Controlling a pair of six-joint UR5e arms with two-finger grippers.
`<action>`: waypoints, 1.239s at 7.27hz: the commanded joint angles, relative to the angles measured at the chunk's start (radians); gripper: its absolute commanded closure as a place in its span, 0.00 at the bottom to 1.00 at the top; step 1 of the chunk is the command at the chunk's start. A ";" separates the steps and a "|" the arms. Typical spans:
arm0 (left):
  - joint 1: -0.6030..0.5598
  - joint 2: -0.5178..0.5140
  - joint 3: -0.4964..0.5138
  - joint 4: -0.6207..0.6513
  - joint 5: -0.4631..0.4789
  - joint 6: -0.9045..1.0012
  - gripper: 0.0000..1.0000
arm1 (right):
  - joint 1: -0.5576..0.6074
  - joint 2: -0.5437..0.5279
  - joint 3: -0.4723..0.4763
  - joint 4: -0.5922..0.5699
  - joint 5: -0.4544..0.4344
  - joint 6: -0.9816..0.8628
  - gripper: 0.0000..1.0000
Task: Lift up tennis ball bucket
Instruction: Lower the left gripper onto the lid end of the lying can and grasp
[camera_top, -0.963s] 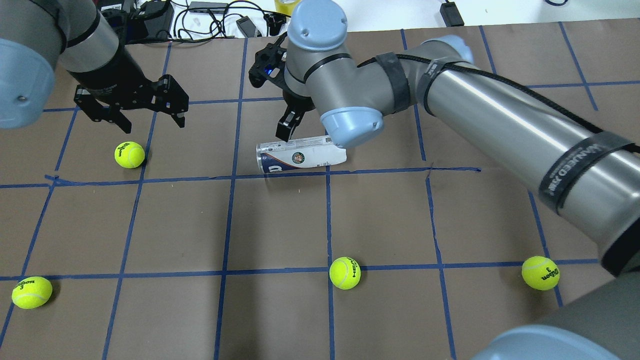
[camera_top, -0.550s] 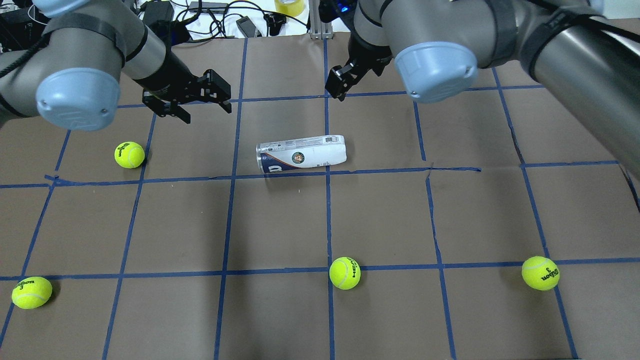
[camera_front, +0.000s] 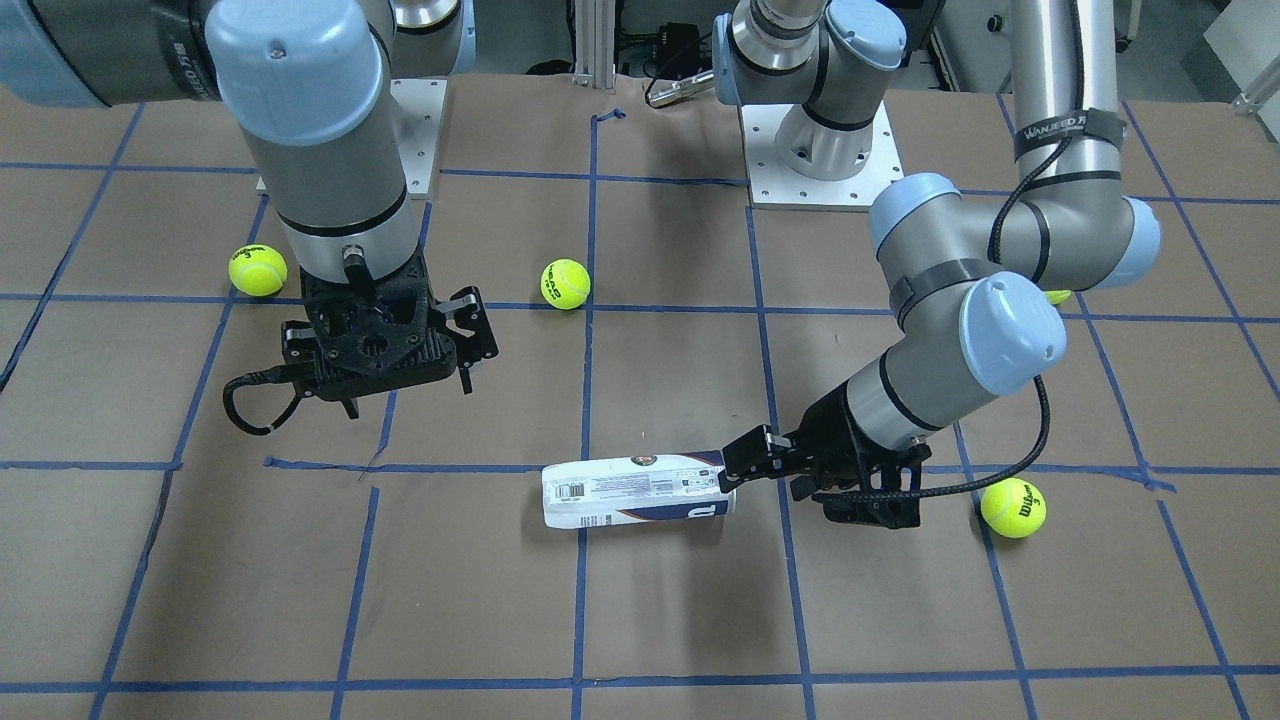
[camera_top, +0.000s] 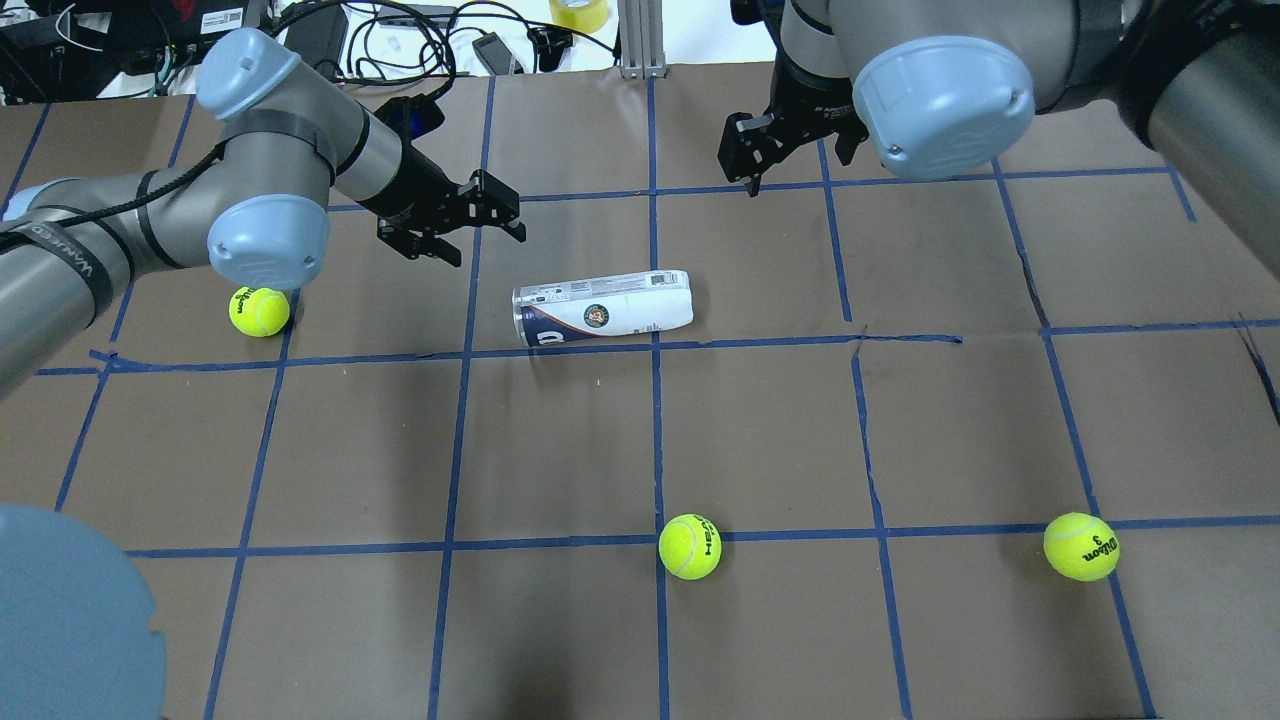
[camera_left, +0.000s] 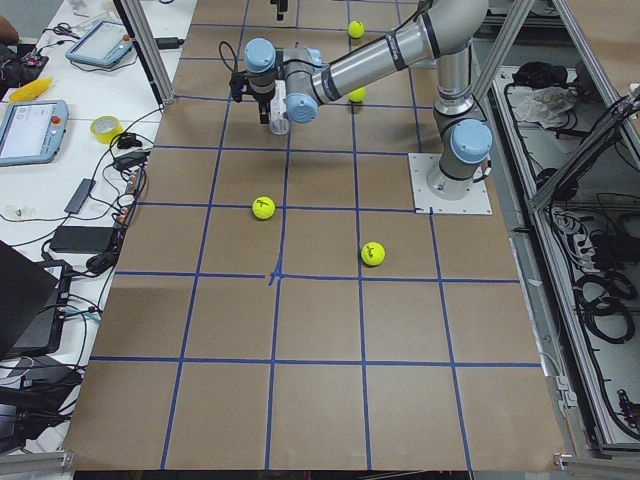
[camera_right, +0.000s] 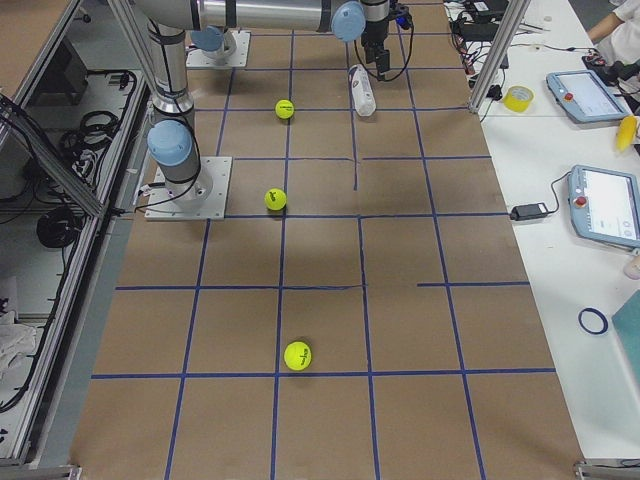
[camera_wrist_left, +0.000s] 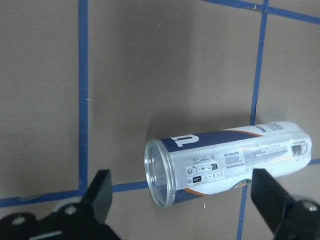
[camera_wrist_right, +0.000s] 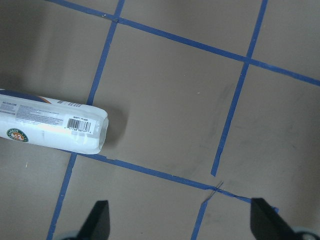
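Note:
The tennis ball bucket (camera_top: 603, 308) is a clear tube with a white and navy label. It lies on its side on the brown table, open end to the overhead view's left. It also shows in the front view (camera_front: 635, 490). My left gripper (camera_top: 487, 245) is open and empty, hovering just up-left of that open end. In the left wrist view the tube (camera_wrist_left: 225, 162) lies between the spread fingers (camera_wrist_left: 100, 195). My right gripper (camera_front: 408, 395) is open and empty, well away from the tube's closed end (camera_wrist_right: 90, 131).
Loose tennis balls lie around: one left of the tube (camera_top: 259, 310), one at the near centre (camera_top: 689, 546), one at the near right (camera_top: 1080, 546). Cables and devices (camera_top: 420, 40) line the far table edge. Blue tape lines grid the table.
The right gripper left the tube and drew back to the far right. The left gripper moved right, close to the tube's open end. The tube has not moved.

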 joint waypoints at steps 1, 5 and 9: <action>-0.001 -0.072 -0.005 0.025 -0.059 -0.002 0.00 | -0.004 -0.006 -0.002 0.003 -0.001 0.029 0.00; -0.011 -0.105 -0.050 0.031 -0.183 -0.015 0.00 | -0.001 -0.015 0.000 0.009 -0.001 0.031 0.00; -0.015 -0.103 -0.085 0.028 -0.178 -0.013 0.17 | -0.001 -0.026 0.007 0.016 -0.021 0.077 0.00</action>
